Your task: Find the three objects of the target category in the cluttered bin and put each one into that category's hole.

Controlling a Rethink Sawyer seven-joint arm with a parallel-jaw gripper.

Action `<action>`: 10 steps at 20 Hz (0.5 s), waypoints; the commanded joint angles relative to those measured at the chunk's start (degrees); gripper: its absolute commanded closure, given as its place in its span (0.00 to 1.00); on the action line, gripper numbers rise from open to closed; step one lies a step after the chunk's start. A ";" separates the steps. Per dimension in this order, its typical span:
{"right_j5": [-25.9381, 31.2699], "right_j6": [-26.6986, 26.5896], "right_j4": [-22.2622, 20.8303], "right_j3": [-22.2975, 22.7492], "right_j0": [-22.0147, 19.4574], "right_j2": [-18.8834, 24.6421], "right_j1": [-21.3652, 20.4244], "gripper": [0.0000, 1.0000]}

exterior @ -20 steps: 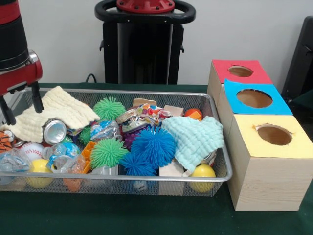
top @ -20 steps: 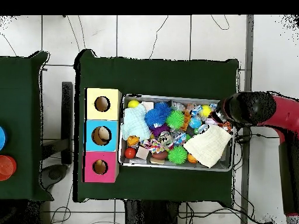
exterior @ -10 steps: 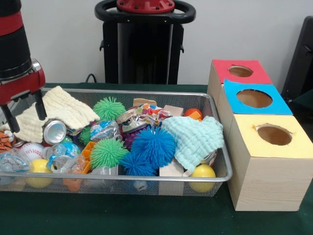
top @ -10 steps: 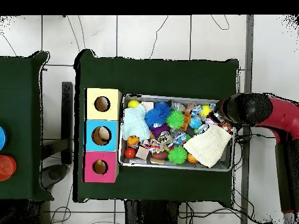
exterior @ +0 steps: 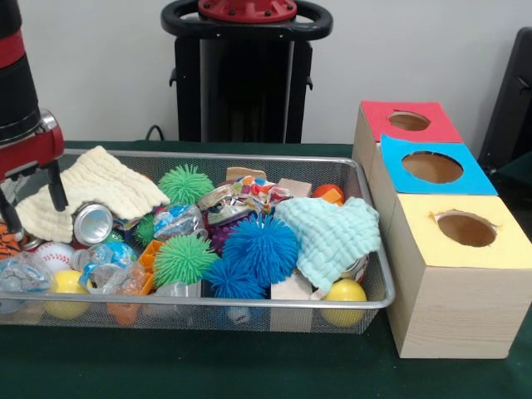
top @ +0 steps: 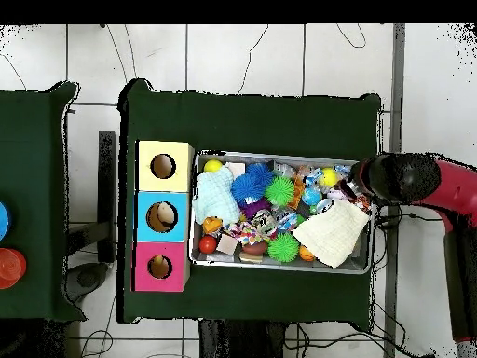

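Note:
A wire mesh bin holds mixed clutter: green spiky balls, blue spiky balls, a cream cloth, a mint cloth, a crushed can, a baseball, yellow balls and wooden blocks. My gripper hangs open at the bin's left end in the front view, over the cream cloth's edge and holding nothing. One finger shows clearly; the other is cut off by the picture's edge.
Beside the bin stand three wooden boxes with round holes in their tops: red, blue and yellow. In the overhead view the red arm reaches in from the right.
The gripper has sunk a little toward the bin's left end and slid left in the front view, still open. The bin's contents have not moved.

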 commanded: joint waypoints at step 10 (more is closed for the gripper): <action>-1.39 -18.76 -3.92 0.20 -2.24 2.40 1.11 0.00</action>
